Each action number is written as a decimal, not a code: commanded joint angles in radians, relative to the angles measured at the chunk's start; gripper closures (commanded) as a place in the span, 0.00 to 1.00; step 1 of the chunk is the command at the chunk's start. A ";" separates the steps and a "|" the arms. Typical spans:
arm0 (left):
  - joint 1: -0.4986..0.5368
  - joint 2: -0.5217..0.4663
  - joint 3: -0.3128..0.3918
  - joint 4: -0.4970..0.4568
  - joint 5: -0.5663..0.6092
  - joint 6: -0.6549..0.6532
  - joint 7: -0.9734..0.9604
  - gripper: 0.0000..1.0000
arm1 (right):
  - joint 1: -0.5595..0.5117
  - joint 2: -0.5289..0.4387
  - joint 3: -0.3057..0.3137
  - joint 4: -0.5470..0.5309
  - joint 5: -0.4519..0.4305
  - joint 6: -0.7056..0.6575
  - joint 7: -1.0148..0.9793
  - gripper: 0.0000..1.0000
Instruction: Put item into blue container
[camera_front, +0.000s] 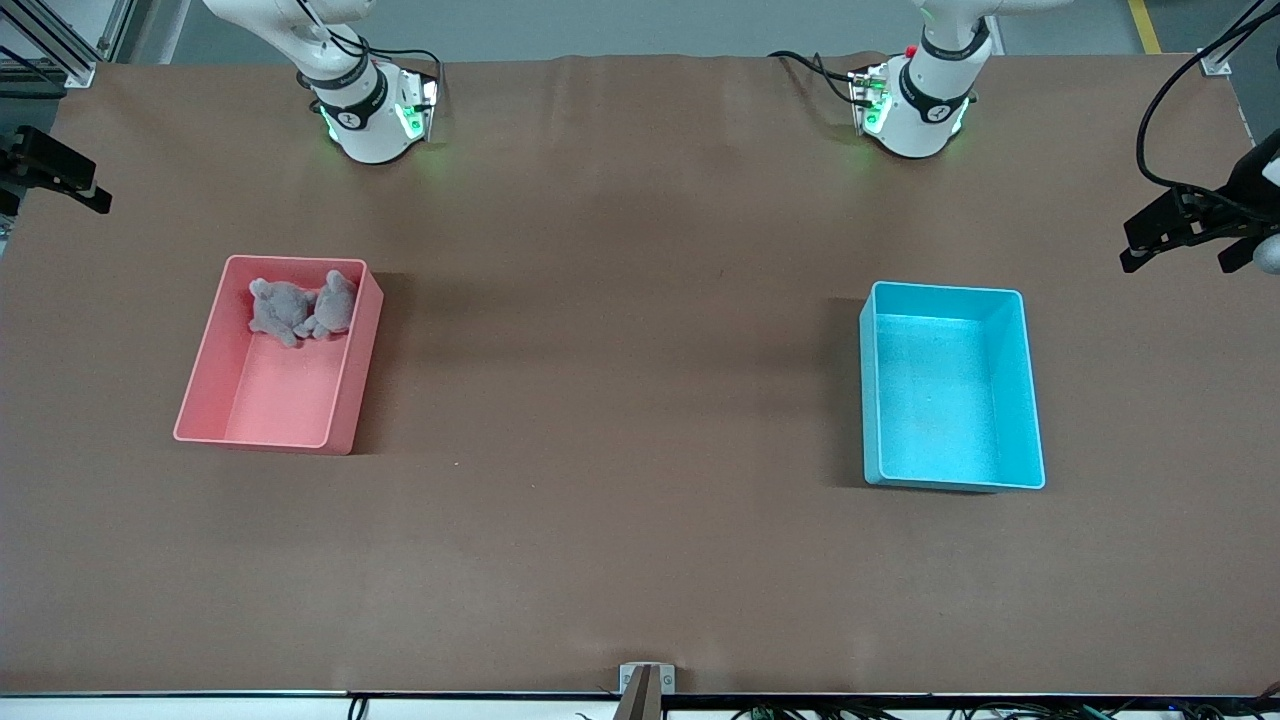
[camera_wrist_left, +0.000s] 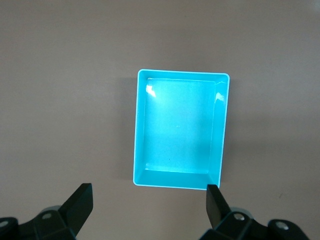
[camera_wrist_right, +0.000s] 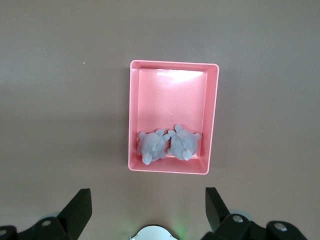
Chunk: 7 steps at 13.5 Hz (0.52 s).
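In the front view I am looking across the brown table (camera_front: 640, 560) from its front edge. At the left-centre of that frame the pink bin (camera_front: 352, 400) is sitting, and two grey plush toys (camera_front: 300, 308) are lying side by side in its upper end, the end nearest my right arm's base at the upper left.

I am holding my right gripper (camera_wrist_right: 147, 212) high over that pink bin, fingers (camera_wrist_right: 80, 207) spread wide and pinching nothing.

Moving toward the right of the front frame, the blue container (camera_front: 870, 400) is resting at right-centre, toward my left arm's end of the table and well apart from the pink bin, with nothing lying inside it.

I am hanging my left gripper (camera_wrist_left: 149, 207) over the blue container, fingers (camera_wrist_left: 82, 200) likewise spread apart and gripping nothing.
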<state>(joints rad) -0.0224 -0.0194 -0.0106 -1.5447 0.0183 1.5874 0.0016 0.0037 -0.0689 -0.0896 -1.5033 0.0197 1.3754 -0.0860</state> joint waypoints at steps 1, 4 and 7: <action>0.002 0.013 0.000 0.025 -0.014 -0.012 0.003 0.00 | 0.006 -0.015 -0.002 -0.011 -0.003 -0.004 0.011 0.00; 0.002 0.015 0.000 0.025 -0.009 -0.012 0.006 0.00 | 0.006 -0.015 -0.001 -0.011 -0.003 -0.004 0.011 0.00; -0.001 0.016 0.000 0.025 -0.011 -0.012 -0.002 0.00 | 0.006 -0.015 -0.001 -0.011 -0.003 -0.004 0.012 0.00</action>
<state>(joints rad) -0.0224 -0.0164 -0.0106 -1.5448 0.0183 1.5874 0.0017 0.0037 -0.0689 -0.0896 -1.5033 0.0198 1.3754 -0.0860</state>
